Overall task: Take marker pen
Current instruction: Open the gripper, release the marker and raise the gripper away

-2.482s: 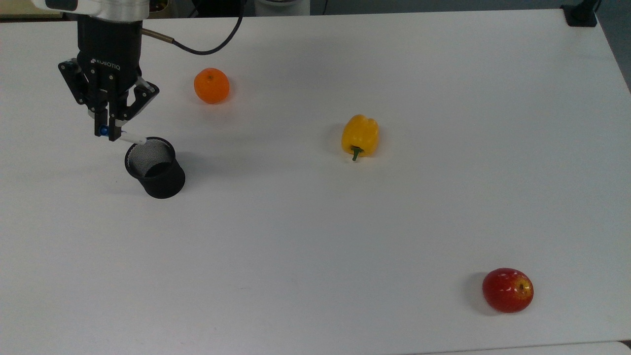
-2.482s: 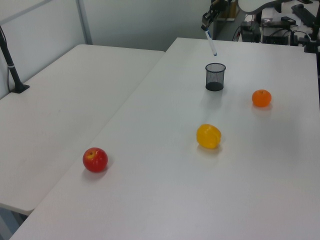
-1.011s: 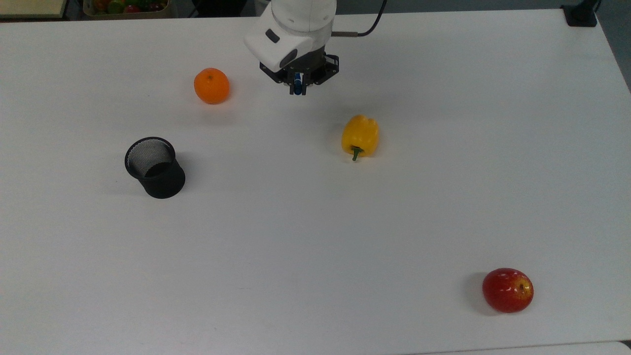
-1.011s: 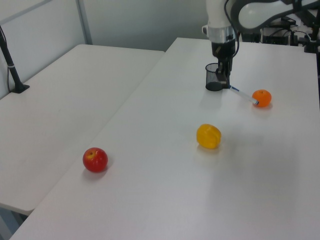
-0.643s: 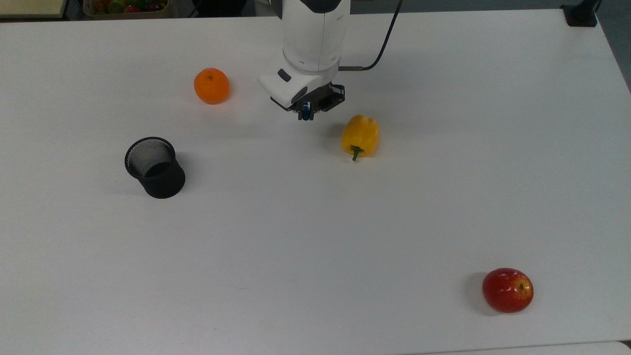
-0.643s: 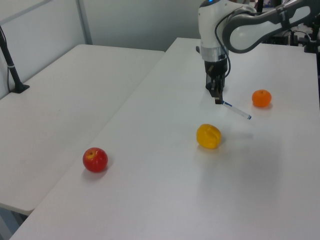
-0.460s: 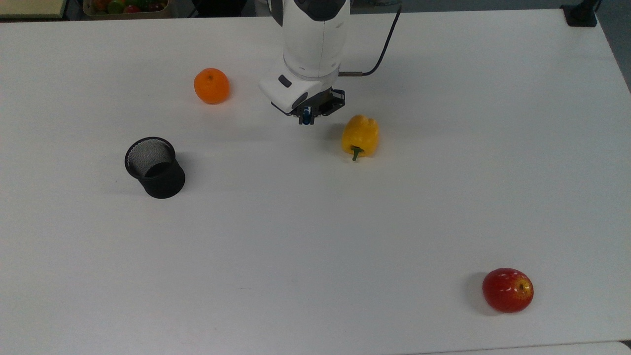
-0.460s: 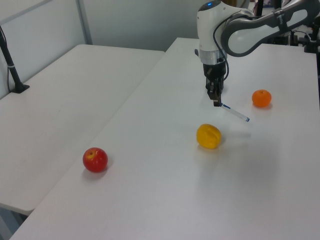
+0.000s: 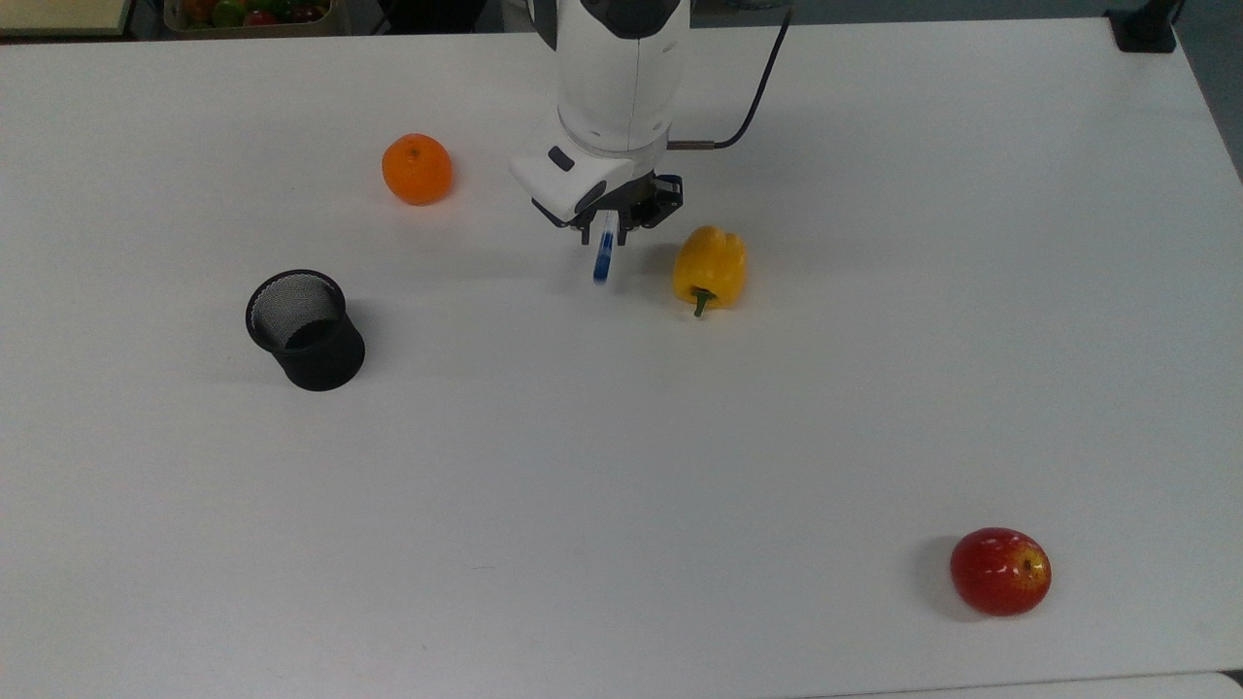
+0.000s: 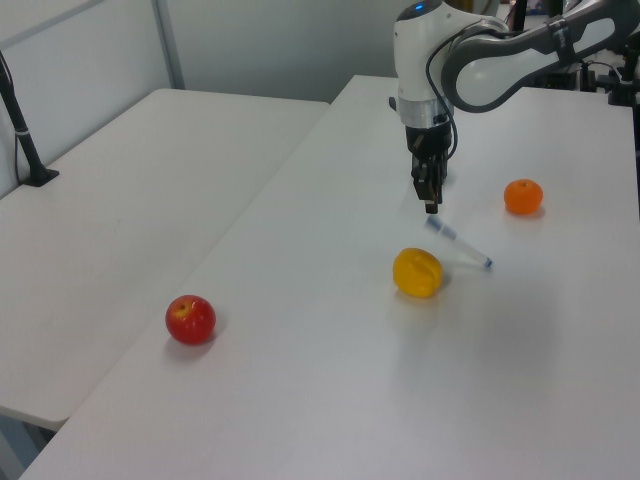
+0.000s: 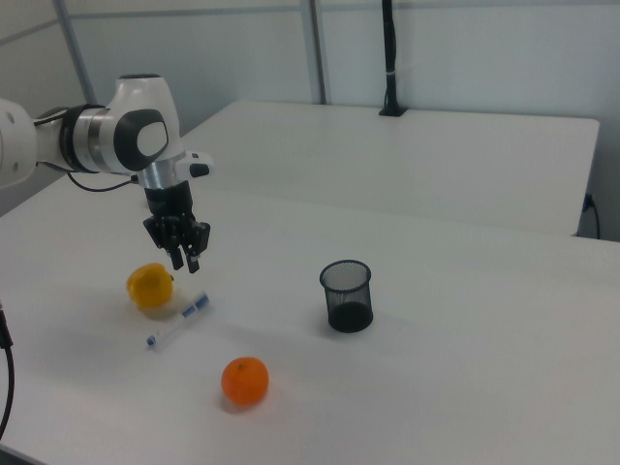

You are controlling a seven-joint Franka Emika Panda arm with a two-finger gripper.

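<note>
Gripper: your gripper [image 11: 184, 260] hangs above the desk [image 9: 621, 466], pointing down, just beside the yellow pepper [image 9: 710, 265] on the top view's left.
Fingers: you can see them parted in the right view, with nothing between them.
Marker pen: your marker pen [image 11: 178, 321] is out of the gripper, just below the fingers in the right view; it looks close to the desk or on it, beside the pepper, and you cannot tell whether it rests. Its blue part [image 9: 603, 262] points toward the near edge in the top view.
Mesh cup: the black cup [image 9: 306, 330] stands upright, well apart on the top view's left.
Orange: it [image 9: 417, 168] sits far left of the gripper in the top view.
Apple: the red apple [image 9: 1000, 571] lies near the top view's right near corner.
</note>
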